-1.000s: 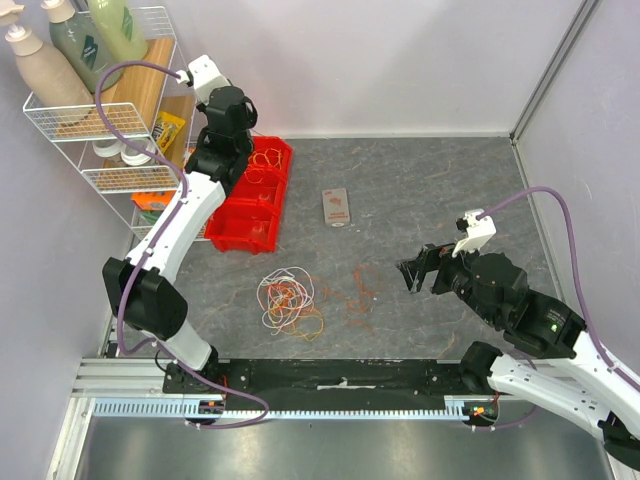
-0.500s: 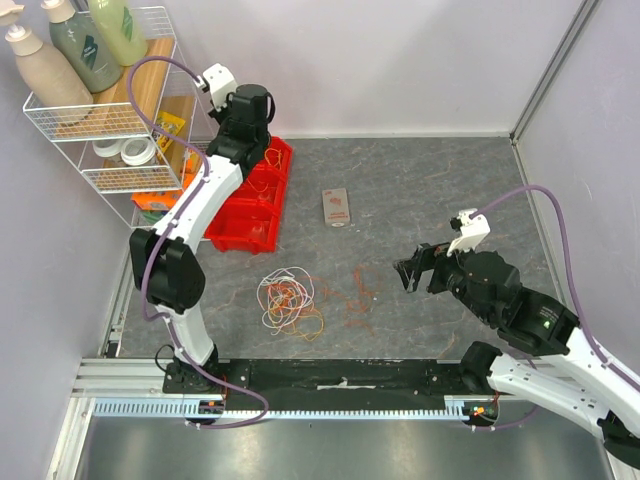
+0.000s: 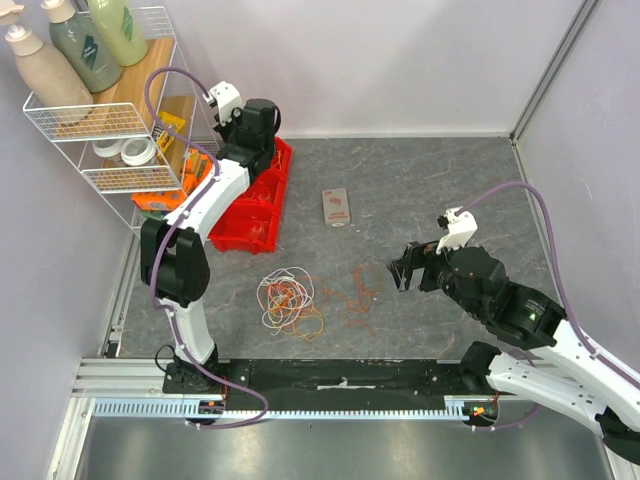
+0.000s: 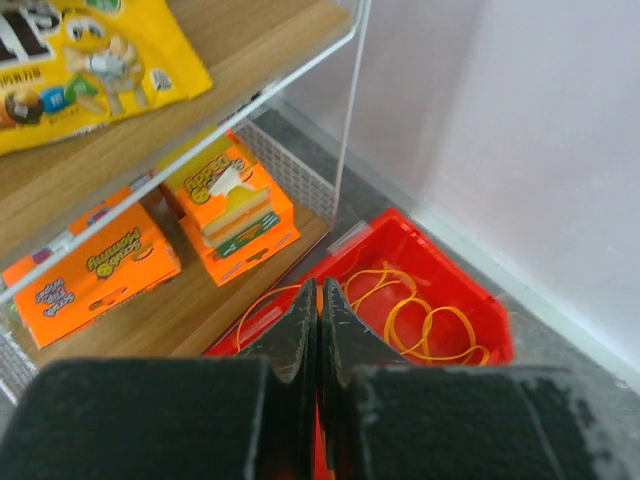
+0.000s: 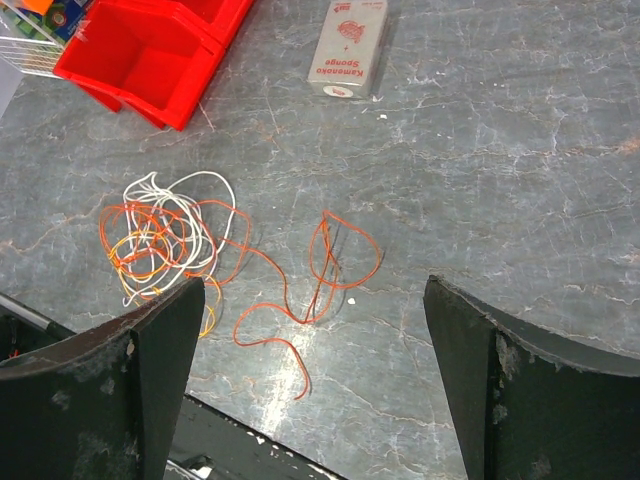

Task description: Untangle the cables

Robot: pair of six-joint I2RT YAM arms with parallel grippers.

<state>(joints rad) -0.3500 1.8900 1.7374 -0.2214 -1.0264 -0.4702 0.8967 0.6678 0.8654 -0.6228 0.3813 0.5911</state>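
Observation:
A tangle of white, orange and red cables (image 3: 290,302) lies on the grey table near the front; it also shows in the right wrist view (image 5: 165,240). A loose red-orange cable (image 3: 355,292) trails right from it, looping on the table (image 5: 340,250). Another orange cable (image 4: 425,322) lies coiled in the red bin (image 3: 262,205). My left gripper (image 3: 262,150) hovers over the bin's far end, its jaws pressed together (image 4: 318,292) on an orange cable. My right gripper (image 3: 405,268) is open and empty (image 5: 315,288), above the red-orange cable's loop.
A white wire shelf (image 3: 110,120) with bottles, tape rolls, a yellow candy bag (image 4: 80,60) and orange boxes (image 4: 230,205) stands at the back left, close to the left arm. A sponge packet (image 3: 337,207) lies mid-table. Walls bound the back and right.
The left arm's wrist has come down over the red bin's far end. The right gripper has moved left, closer to the red-orange cable, still open.

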